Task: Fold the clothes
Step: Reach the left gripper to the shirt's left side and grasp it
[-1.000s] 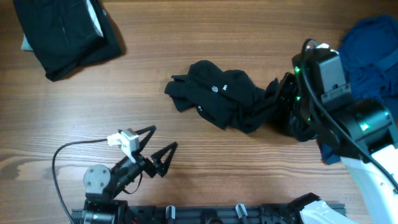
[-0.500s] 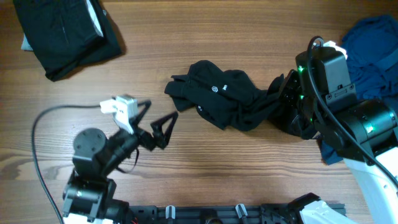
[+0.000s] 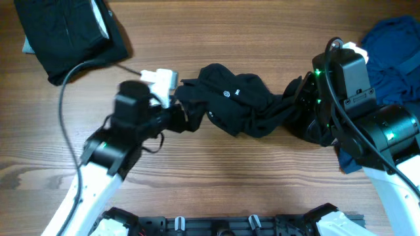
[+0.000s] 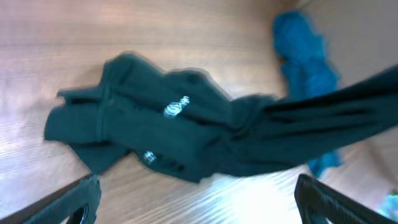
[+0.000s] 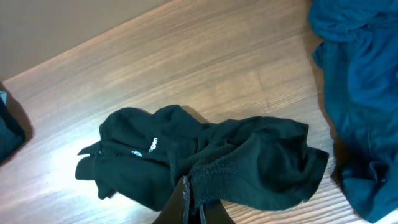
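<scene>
One black shirt (image 3: 230, 98) lies crumpled at the middle of the table (image 3: 216, 177), not yet folded. The right gripper (image 5: 189, 198) is pressed together, pinching the shirt's edge. The left gripper (image 4: 196, 186) stands spread beside its other end. One black garment (image 3: 62, 36) appears folded at far left. A dark blue heap (image 3: 394, 46) remains to be done.

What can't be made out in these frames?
- Lettering on the black shirt: blurred in left wrist view, too small overhead.
- How much fabric the right gripper pinches: folds hide it in right wrist view, its arm overhead.
- The left gripper's outline against the shirt: dark on dark overhead.
- Extent of the blue garment: cut by overhead's right edge.
</scene>
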Robot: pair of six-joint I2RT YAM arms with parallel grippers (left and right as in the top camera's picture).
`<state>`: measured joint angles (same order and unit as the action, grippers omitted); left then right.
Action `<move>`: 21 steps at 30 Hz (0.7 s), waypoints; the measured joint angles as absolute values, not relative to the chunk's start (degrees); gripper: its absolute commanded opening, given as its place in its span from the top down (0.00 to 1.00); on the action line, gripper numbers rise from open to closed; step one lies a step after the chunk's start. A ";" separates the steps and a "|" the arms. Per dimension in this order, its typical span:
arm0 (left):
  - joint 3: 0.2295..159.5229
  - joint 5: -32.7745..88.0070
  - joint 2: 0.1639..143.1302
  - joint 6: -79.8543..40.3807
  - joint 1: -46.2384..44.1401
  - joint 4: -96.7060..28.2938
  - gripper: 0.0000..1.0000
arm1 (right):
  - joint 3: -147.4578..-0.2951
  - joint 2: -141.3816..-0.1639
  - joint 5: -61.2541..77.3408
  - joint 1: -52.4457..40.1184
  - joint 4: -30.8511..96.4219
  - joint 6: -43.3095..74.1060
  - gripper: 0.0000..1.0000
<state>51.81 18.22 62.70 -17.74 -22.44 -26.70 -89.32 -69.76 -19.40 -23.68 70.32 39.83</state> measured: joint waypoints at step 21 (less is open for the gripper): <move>53.23 25.85 93.06 -50.11 -26.37 -18.79 0.00 | -89.32 -69.76 -21.30 -21.80 68.77 40.45 0.96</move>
<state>53.23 25.85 93.06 -50.11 -26.37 -18.79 -89.32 -69.76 -21.30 -21.80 68.77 40.45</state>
